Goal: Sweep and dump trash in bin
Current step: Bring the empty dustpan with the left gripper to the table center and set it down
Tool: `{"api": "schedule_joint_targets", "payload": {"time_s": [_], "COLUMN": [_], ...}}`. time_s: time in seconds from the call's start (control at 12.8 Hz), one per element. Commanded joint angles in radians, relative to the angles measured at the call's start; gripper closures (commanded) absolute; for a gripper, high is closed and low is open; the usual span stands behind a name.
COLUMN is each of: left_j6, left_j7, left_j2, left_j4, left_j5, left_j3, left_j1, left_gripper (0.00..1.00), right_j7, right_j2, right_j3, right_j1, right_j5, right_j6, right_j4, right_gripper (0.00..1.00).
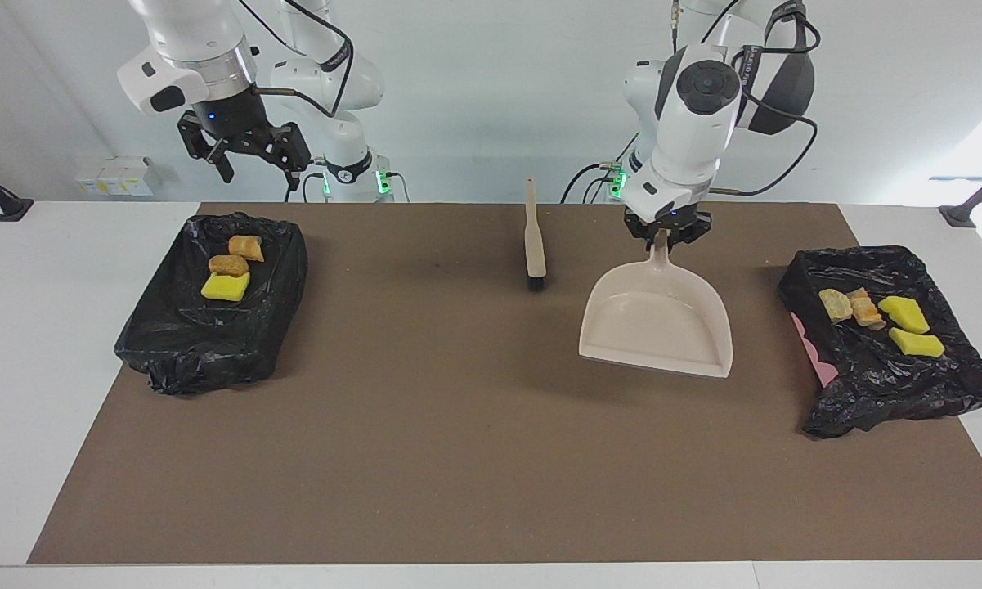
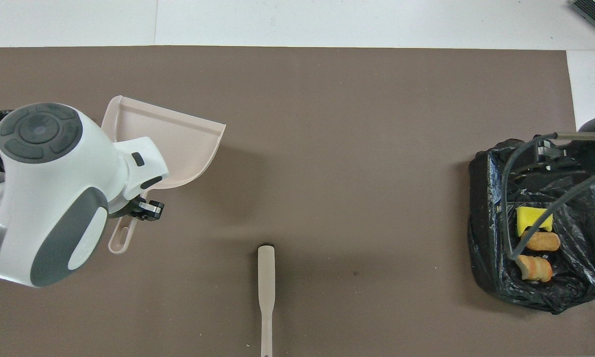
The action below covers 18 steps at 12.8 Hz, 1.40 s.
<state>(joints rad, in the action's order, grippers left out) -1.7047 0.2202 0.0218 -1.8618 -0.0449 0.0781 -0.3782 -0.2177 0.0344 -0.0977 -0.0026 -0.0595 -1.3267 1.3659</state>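
Observation:
My left gripper (image 1: 663,235) (image 2: 139,209) is shut on the handle of the beige dustpan (image 1: 658,327) (image 2: 173,144). The pan is empty and hangs tilted just over the mat, between the brush and the bin at the left arm's end. That black-bagged bin (image 1: 883,384) holds several trash pieces, yellow (image 1: 903,313) and tan (image 1: 865,309). The bin at the right arm's end (image 1: 204,343) (image 2: 535,292) holds three trash pieces: one yellow (image 1: 225,286) (image 2: 534,218) and two tan (image 1: 229,264) (image 2: 540,241). My right gripper (image 1: 241,154) waits open, high over this bin.
The beige brush (image 1: 533,241) (image 2: 266,282) lies on the brown mat near the robots' edge at mid table, bristles pointing away from them. A pink wall (image 1: 818,360) shows under the bag of the bin at the left arm's end.

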Motion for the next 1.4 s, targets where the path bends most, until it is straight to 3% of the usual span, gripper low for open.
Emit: {"api": "schedule_joint_targets", "payload": {"time_s": [0.0, 0.16, 0.47, 1.09, 1.17, 1.25, 1.32], "left_j6": [-0.079, -0.124, -0.135, -0.282, -0.286, -0.285, -0.274], "left_j7": [0.184, 0.278, 0.286, 0.283, 0.266, 0.274, 0.277], "left_j2": [-0.084, -0.181, -0.291, -0.411, -0.411, -0.411, -0.401], "left_j4": [0.049, 0.108, 0.154, 0.174, 0.168, 0.159, 0.155], "left_j5": [0.057, 0.066, 0.125, 0.125, 0.123, 0.123, 0.122], "left_j3": [-0.020, -0.020, -0.020, -0.020, -0.020, -0.020, -0.023], "left_j1": [-0.091, -0.136, -0.162, -0.182, -0.179, -0.180, -0.182], "left_gripper": [1.00, 1.00, 1.00, 1.00, 0.67, 0.01, 0.00], "right_j7": [0.028, 0.038, 0.089, 0.118, 0.118, 0.118, 0.116], "right_j2": [-0.024, -0.037, -0.047, -0.064, -0.064, -0.064, -0.064], "right_j3": [0.026, 0.056, 0.102, 0.107, 0.107, 0.107, 0.107], "right_j1": [0.006, 0.015, 0.038, 0.024, 0.024, 0.024, 0.024], "right_j5": [0.004, 0.004, 0.006, 0.049, 0.049, 0.049, 0.043], "right_j6": [0.011, 0.012, 0.023, 0.011, 0.012, 0.012, 0.011], "right_j4": [0.029, 0.039, 0.042, 0.068, 0.068, 0.068, 0.068], "right_gripper": [0.00, 0.00, 0.00, 0.00, 0.00, 0.00, 0.00]}}
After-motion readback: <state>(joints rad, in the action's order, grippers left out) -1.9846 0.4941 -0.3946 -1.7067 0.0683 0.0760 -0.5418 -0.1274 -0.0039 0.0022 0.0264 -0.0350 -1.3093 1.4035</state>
